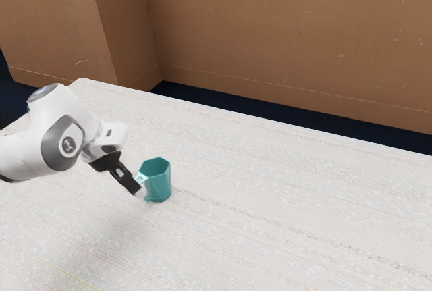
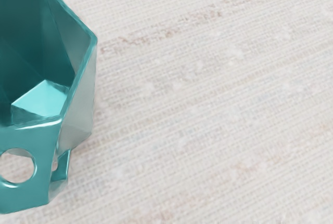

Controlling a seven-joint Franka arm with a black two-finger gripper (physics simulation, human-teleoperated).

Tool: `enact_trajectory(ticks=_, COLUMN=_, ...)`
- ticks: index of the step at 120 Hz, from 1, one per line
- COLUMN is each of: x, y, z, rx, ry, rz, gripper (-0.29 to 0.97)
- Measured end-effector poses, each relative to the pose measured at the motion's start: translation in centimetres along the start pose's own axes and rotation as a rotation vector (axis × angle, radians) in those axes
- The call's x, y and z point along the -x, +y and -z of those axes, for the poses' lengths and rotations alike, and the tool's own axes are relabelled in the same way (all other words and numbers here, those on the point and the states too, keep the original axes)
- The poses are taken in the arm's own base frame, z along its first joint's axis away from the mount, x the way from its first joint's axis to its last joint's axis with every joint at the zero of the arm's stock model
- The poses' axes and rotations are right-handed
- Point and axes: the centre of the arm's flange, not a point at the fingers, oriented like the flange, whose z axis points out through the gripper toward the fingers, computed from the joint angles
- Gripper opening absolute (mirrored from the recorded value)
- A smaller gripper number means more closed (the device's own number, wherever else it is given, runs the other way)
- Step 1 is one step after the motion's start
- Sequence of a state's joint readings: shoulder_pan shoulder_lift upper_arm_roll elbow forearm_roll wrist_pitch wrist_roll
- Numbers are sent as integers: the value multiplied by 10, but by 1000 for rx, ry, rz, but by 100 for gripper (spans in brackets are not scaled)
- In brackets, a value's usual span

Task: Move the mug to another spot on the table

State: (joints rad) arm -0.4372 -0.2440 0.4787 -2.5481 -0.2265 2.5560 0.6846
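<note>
Pale textured table [image 1: 304, 196], brown walls [image 1: 283, 28], teal mug [image 1: 157, 179], pincer [image 1: 132, 183] beside it, grip unclear

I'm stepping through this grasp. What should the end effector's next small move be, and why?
Probably ease the end effector slightly closer onto the handle of the teal mug. The mug stands upright on the table with the end effector right beside it, and a grip is not yet evident.

We count one teal mug [image 1: 156, 179], bearing one handle [image 2: 23, 185], on one pale tabletop [image 1: 283, 203]. We count one white arm [image 1: 54, 144], carrying one black claw [image 1: 133, 184].
</note>
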Motion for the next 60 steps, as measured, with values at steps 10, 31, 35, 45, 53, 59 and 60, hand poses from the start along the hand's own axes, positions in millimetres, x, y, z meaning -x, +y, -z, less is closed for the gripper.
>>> enact_trajectory(ticks=10, x=-26, y=-8, z=41, rx=-42, ry=-46, rz=-12, gripper=65)
enact_trajectory(ticks=31, x=-114, y=-38, z=140, rx=-175, ry=-73, rz=90, gripper=66)
enact_trajectory(ticks=35, x=-128, y=-45, z=156, rx=-201, ry=-76, rz=125, gripper=66)
enact_trajectory(ticks=45, x=-151, y=-60, z=190, rx=-244, ry=-79, rz=213, gripper=66)
enact_trajectory(ticks=53, x=-170, y=-72, z=211, rx=-245, ry=-75, rz=276, gripper=66)
enact_trajectory(ticks=59, x=-175, y=-77, z=219, rx=-238, ry=-81, rz=315, gripper=66)
enact_trajectory(ticks=60, x=-175, y=-77, z=220, rx=-236, ry=-84, rz=321, gripper=66)
